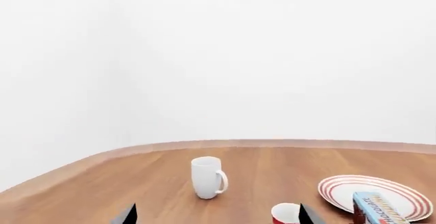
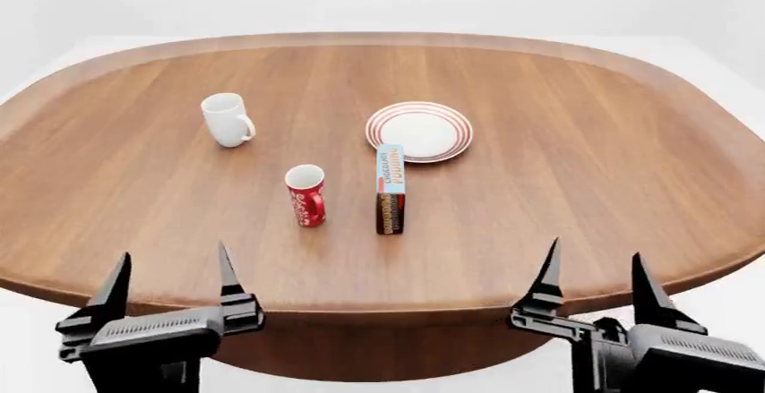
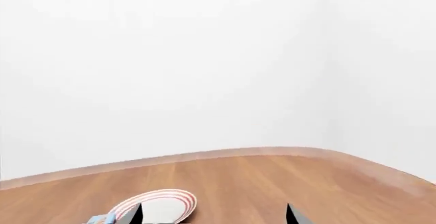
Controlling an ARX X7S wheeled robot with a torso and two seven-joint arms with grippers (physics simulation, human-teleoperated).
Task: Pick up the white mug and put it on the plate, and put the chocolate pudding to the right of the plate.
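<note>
White mug (image 2: 227,118) stands upper left, apart from the plate (image 2: 420,131). Chocolate pudding box (image 2: 390,188) stands upright below the plate. Left gripper (image 2: 168,272) and right gripper (image 2: 594,272): fingers apart, empty.

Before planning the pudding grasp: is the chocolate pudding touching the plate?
Cannot tell. In the head view the chocolate pudding top overlaps the plate rim; no view shows a gap or contact.

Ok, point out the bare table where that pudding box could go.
Bare wood spreads right of the plate to the table edge. It is crowded left of the plate, where the chocolate pudding, red cup and white mug stand.
</note>
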